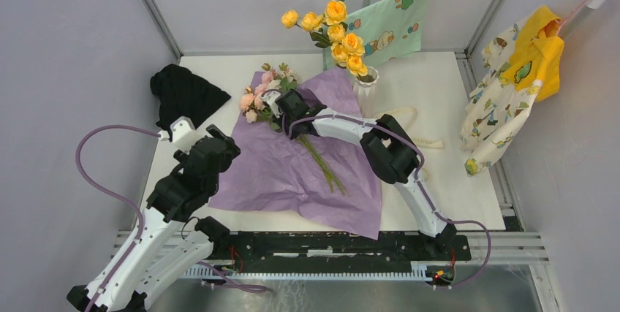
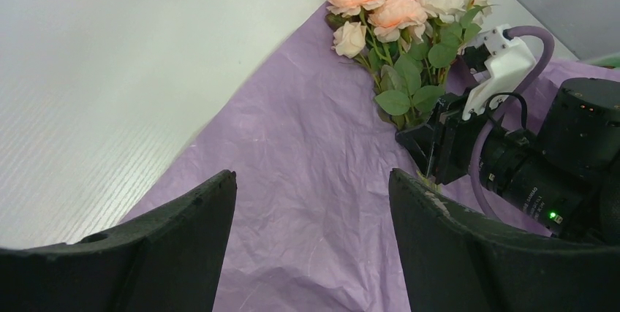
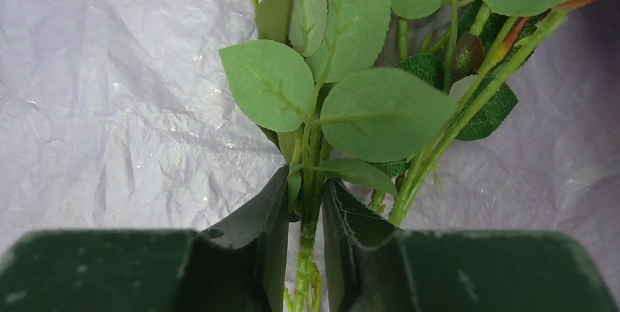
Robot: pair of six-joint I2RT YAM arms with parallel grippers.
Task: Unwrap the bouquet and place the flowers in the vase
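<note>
The bouquet lies unwrapped: its purple wrapping paper [image 1: 278, 169] is spread flat on the table. Pink and cream flowers [image 1: 256, 99] lie on it, their stems [image 1: 327, 167] pointing towards me. My right gripper [image 1: 286, 107] is closing around some of those stems among the leaves; the right wrist view shows a green stem [image 3: 307, 242] between the fingers [image 3: 305, 189]. The left gripper [image 1: 219, 144] hovers open over the paper's left part [image 2: 307, 137], with nothing between its jaws [image 2: 311, 180]. The white vase [image 1: 365, 80] stands at the back and holds yellow roses [image 1: 340, 34].
A black cloth [image 1: 183, 93] lies at the back left of the table. A cream ribbon [image 1: 420, 118] lies right of the vase. A green cloth on a hanger [image 1: 387, 23] and a yellow-and-white garment [image 1: 512, 85] hang at the back and right.
</note>
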